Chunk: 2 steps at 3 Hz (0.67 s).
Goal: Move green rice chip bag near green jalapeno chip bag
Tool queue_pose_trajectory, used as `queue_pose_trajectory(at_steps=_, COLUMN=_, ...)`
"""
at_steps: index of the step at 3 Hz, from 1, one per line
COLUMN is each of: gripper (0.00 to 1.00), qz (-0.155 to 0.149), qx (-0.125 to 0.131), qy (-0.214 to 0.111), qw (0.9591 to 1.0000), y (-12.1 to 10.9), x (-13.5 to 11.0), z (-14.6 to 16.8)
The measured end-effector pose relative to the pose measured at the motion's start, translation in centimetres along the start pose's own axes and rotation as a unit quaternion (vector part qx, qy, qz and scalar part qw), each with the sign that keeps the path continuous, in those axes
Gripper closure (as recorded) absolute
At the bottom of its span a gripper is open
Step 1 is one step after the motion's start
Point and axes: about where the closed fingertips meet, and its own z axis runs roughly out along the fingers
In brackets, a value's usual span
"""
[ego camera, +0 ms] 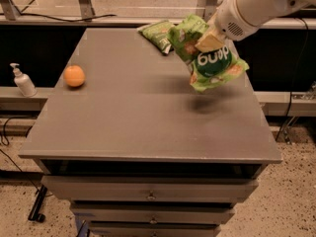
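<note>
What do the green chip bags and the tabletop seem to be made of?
The green rice chip bag, held above the table by the gripper at upper right: probably thin plastic film, crinkled, shiny. The green jalapeno chip bag: likely similar film, creased. The table: smooth matte grey, perhaps laminate or metal.

The jaws hold green rice chip bag (215,65) aloft (beside green jalapeno chip bag (157,32)).

lime chip bag (213,63): you'll see crinkled, glossy plastic film.
olive chip bag (157,33): flatter film with a duller sheen.
claw (210,41): matt tan pad, pinched on the lime chip bag above your counter's far right.
arm (252,6): smooth white plastic shell.
counter (138,112): smooth, matt grey top.
bottle (22,81): pale plastic.
</note>
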Motion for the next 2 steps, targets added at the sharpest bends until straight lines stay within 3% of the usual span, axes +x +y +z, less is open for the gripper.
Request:
queue_pose_trajectory(at_steps=1, gripper=1.00, qz=-0.058, qx=0.056, qy=-0.012, qw=0.9967, y=-6.0, x=-0.8, z=1.7)
queue_pose_trajectory(at_steps=2, gripper=1.00, qz=-0.095, qx=0.069, qy=-0.012, qw=0.9930, y=-10.4, x=-1.5, z=4.6)
